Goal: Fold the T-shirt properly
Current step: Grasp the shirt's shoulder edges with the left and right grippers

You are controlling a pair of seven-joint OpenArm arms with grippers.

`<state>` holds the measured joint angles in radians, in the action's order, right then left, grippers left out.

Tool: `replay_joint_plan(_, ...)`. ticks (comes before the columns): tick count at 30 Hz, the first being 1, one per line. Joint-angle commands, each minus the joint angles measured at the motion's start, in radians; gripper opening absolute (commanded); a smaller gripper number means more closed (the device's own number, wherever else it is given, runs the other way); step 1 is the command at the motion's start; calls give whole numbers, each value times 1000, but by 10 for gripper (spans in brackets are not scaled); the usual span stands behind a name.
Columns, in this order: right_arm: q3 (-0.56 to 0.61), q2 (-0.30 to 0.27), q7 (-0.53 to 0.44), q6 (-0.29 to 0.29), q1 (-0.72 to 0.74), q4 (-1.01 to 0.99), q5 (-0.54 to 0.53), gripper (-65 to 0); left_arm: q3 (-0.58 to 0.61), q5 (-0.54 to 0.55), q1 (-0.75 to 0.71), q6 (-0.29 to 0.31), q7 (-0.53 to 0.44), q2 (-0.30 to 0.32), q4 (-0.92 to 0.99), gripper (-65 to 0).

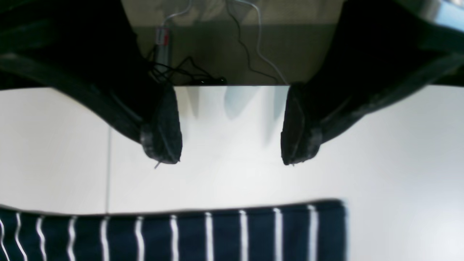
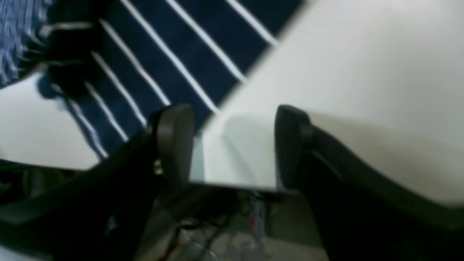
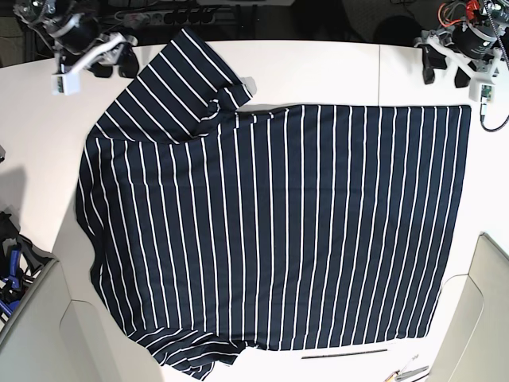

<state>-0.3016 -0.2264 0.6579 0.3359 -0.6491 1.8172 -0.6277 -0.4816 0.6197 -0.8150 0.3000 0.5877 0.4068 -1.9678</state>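
The T-shirt (image 3: 278,223), dark navy with thin white stripes, lies spread flat on the white table (image 3: 318,68). One sleeve (image 3: 179,83) points to the far left corner, the other (image 3: 199,358) lies at the near left. My left gripper (image 3: 444,70) hovers open and empty just beyond the shirt's far right corner. In the left wrist view the gripper (image 1: 232,157) is over bare table, the shirt's edge (image 1: 181,235) below it. My right gripper (image 3: 113,64) is open and empty beside the far left sleeve. In the right wrist view the gripper (image 2: 232,123) is at the table edge, next to the striped fabric (image 2: 163,54).
Cables (image 1: 203,65) lie on the floor past the far table edge. A thin black rod (image 3: 343,353) and small tools (image 3: 409,370) lie near the front edge. Grey panels stand at the lower left (image 3: 32,318) and lower right (image 3: 485,302). Blue-handled tools (image 3: 8,278) lie at the left.
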Motion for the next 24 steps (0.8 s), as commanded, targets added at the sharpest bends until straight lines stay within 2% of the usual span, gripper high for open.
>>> replay_joint_plan(1, 13, -1, -3, 8, -2, 8, 0, -294, -26, -3, 6, -1, -23, 14, -10, -196)
replay_joint_plan(8, 82, 36, -6, 8, 11, -3, 37, -294, -126, 40, 126, -20, -22, 79, 135, -196)
replay_joint_plan(14, 84, 45, -6, 7, 11, -3, 39, -294, -128, 75, 254, -18, -18, 123, 333, -196)
replay_joint_plan(18, 84, 45, -6, 7, 11, -3, 45, -294, -128, 136, 324, 21, 19, 125, 449, -196)
replay_joint_plan(21, 84, 45, -6, 7, 11, -3, 45, -294, -120, 214, 335, 82, 60, 124, 511, -196)
replay_joint_plan(24, 84, 45, -6, 7, 11, -3, 45, -294, -111, 223, 335, 83, 59, 122, 548, -196)
